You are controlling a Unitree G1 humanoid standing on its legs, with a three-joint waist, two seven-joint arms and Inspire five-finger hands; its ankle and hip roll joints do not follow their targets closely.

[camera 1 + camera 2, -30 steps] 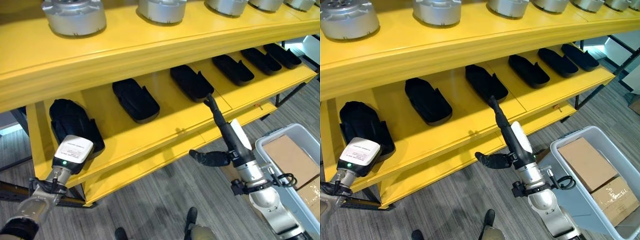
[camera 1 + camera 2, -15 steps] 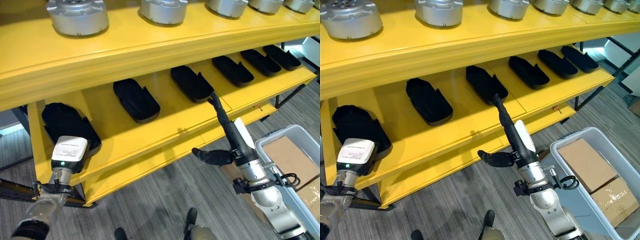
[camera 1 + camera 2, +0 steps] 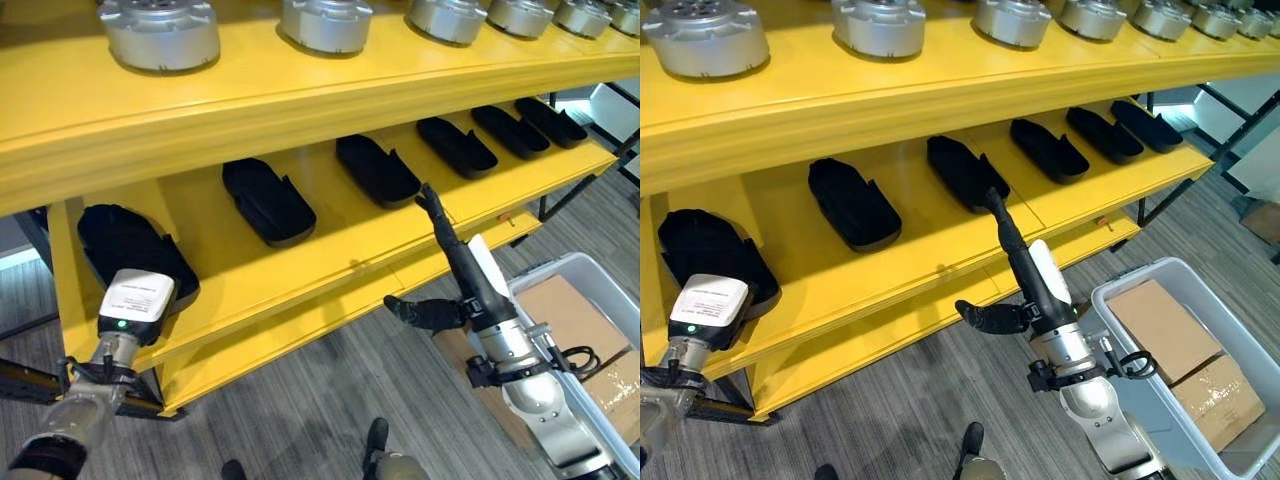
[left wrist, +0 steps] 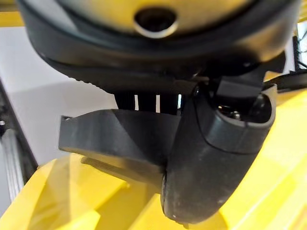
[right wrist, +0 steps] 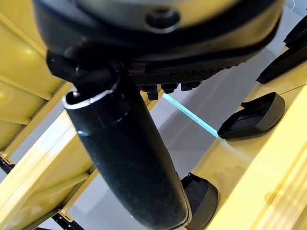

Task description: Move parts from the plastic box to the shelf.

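Six black moulded parts [image 3: 268, 200] already lie in a row on the yellow shelf [image 3: 330, 255]; the leftmost part [image 3: 128, 247] sits at the shelf's end. The left hand [image 3: 135, 303] is at that part, and whether its fingers grip it I cannot tell. The right hand [image 3: 1015, 262] is spread, fingers straight beside the third part [image 3: 962, 171], holding nothing. In the grey plastic box [image 3: 1120, 298] cardboard packs [image 3: 1160, 326] show, so how much is left is unclear.
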